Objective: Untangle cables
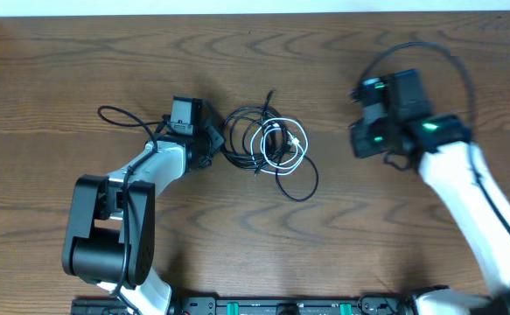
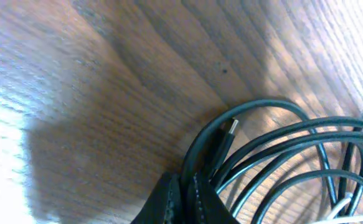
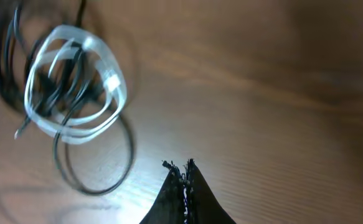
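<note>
We see thin black and white cables [image 1: 272, 144] tangled on the brown wooden desk [image 1: 53, 61]. Our closed left end effector [image 2: 181, 182] sits beside the black loops [image 2: 281, 143], perhaps touching. The closed right end effector [image 3: 183, 168] is empty and well apart.

We record a brown wooden table [image 1: 394, 236] with bold wavy grain across its top. Beyond its far edge runs a pale white strip [image 1: 237, 7]. In the left wrist view, a bright glare patch [image 2: 4, 162] lies on the wood.
</note>
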